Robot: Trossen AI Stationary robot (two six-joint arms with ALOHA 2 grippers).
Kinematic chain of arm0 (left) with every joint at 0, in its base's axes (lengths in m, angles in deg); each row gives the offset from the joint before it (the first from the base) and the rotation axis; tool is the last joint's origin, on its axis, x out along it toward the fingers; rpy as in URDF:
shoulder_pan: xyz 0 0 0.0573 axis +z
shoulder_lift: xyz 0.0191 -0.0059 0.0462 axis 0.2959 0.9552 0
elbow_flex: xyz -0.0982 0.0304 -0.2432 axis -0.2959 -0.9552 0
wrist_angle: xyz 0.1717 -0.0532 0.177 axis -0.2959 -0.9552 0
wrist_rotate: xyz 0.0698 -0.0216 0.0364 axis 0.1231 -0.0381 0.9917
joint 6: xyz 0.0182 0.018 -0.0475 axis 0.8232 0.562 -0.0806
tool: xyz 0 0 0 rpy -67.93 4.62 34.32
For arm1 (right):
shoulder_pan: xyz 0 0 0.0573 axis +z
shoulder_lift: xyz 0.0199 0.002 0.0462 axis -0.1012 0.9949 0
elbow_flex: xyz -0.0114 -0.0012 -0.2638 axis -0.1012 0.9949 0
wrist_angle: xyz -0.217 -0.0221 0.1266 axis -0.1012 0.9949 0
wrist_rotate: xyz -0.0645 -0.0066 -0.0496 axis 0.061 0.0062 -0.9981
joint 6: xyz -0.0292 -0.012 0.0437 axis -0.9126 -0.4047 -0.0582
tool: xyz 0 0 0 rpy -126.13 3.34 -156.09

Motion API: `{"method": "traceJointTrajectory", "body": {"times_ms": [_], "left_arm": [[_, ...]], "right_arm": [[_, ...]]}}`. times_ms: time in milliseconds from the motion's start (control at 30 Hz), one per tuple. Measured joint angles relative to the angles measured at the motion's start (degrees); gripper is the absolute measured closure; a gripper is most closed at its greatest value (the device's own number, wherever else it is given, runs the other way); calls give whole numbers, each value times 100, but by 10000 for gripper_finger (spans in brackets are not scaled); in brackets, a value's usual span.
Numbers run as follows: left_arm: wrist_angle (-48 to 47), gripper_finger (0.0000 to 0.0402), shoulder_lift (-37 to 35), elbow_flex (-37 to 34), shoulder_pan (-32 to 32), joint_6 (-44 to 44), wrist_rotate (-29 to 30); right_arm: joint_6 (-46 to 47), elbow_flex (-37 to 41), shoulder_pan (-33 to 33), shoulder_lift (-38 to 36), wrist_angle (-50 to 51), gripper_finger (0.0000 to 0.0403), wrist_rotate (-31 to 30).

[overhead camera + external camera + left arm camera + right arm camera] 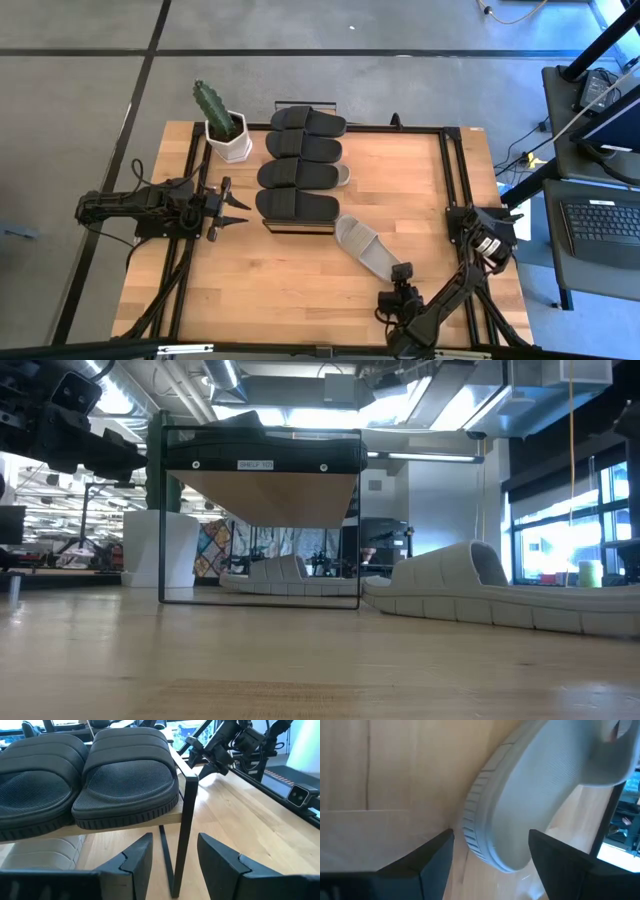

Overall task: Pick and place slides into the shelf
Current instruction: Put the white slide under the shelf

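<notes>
Several black slides (300,160) lie side by side on top of the shelf (260,495), a light wood plank on a dark frame. One grey slide (275,572) rests under the plank on the table. A second grey slide (365,245) lies sole down on the table, right of the shelf. My right gripper (490,840) is open at this slide's heel end (500,855), one finger on each side of it. My left gripper (172,852) waits open, facing the shelf's near left post (186,820). My right gripper slants down from the table's near right side, its open fingers on either side of the grey slide's heel end (485,845). Whether either finger touches the sole's edge I cannot tell. The slide lies flat on the table.
A white pot with a cactus (225,130) stands at the shelf's far left corner. Dark frame rails (455,180) run along the table's left and right sides. Bare wood (290,290) lies between the shelf and the table's near edge.
</notes>
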Motion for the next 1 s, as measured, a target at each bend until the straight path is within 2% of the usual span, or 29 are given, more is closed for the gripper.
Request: {"method": "traceJointTrajectory", "body": {"times_ms": [567, 767, 867, 1000], "left_arm": [[0, 254, -1, 0, 0, -27, 0], [1, 254, 0, 0, 0, -27, 0], [0, 254, 1, 0, 0, -27, 0], [0, 254, 1, 0, 0, -27, 0]], "right_arm": [[-282, 142, -46, -4, -189, 144, -269], [462, 148, -74, 2, -201, 144, -258], [392, 148, -97, 2, -228, 144, -242], [163, 146, -107, 7, -284, 173, -229]]}}
